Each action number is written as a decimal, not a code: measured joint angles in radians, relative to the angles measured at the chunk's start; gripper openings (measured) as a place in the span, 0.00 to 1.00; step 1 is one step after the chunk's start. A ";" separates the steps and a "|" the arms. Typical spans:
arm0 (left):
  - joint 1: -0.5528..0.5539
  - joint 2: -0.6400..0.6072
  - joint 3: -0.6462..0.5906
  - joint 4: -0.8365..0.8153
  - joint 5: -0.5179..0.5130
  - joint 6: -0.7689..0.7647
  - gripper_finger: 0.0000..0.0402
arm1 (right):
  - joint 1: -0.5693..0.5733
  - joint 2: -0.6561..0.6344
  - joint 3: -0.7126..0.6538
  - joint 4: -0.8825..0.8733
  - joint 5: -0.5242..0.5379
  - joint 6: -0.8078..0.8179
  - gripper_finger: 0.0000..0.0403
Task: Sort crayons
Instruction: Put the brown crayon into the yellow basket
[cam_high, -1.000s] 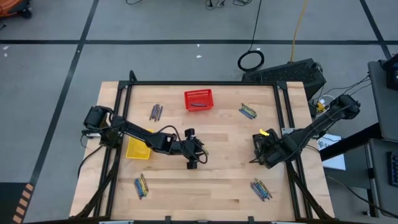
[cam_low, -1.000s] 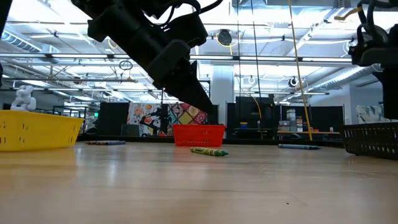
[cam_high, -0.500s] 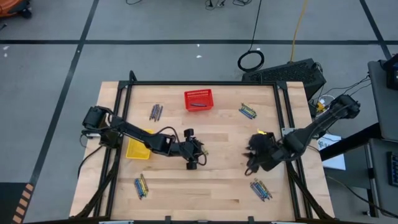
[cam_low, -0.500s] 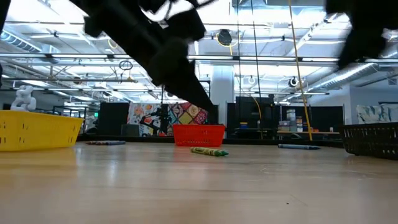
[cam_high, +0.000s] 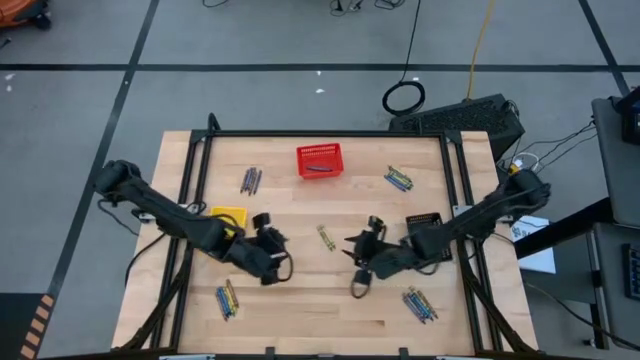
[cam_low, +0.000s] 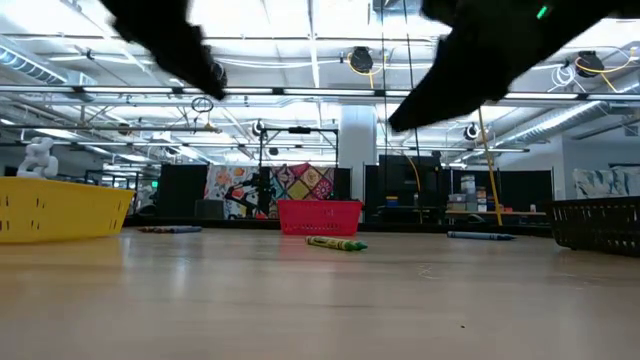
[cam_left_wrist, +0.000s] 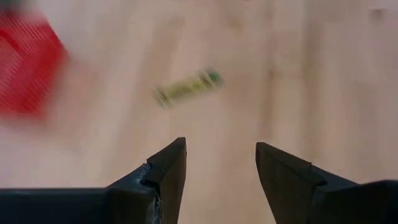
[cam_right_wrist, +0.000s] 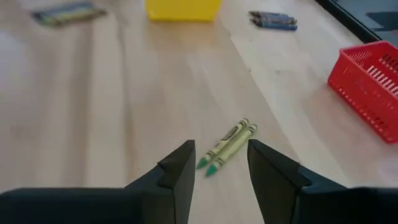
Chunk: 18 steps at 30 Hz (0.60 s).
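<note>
Left pincer (cam_high: 268, 268): over the tabletop (cam_high: 300, 310) at about 8 o'clock from the middle; its two fingers (cam_left_wrist: 168, 171) stand apart and hold nothing.
Right pincer (cam_high: 352, 265): a little toward 4 o'clock from the middle; the fingers (cam_right_wrist: 180, 171) are parted with nothing between them.
Green crayon pair (cam_high: 326, 237): two yellow-green crayons lie side by side, touching, near the middle of the tabletop, between the two pincers. In the right wrist view this pair (cam_right_wrist: 227, 146) lies just ahead of the open fingers.
Crayons at 11 o'clock: a small grey-brown bunch (cam_high: 250, 180) lies flat, left of the red basket.
Crayons at 1 o'clock: a blue and green bunch (cam_high: 399, 180).
Crayons at 7 o'clock: a mixed bunch (cam_high: 227, 298) near the front edge.
Crayons at 5 o'clock: a mixed bunch (cam_high: 419, 304) near the front edge.
Red basket (cam_high: 319, 160): at 12 o'clock; it has a dark crayon inside.
Yellow basket (cam_high: 231, 215): at 9 o'clock, partly under the left arm.
Black basket (cam_high: 425, 221): at 3 o'clock, partly under the right arm.
</note>
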 joint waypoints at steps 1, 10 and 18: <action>-0.009 -0.009 0.000 -0.033 0.062 -0.082 0.49 | -0.014 0.033 0.000 0.036 0.000 -0.024 0.33; -0.131 0.003 0.000 -0.220 0.435 -0.881 0.49 | -0.060 0.166 0.000 0.278 0.000 -0.275 0.32; -0.254 0.138 0.000 -0.257 0.504 -1.478 0.49 | -0.063 0.170 0.000 0.294 0.000 -0.384 0.32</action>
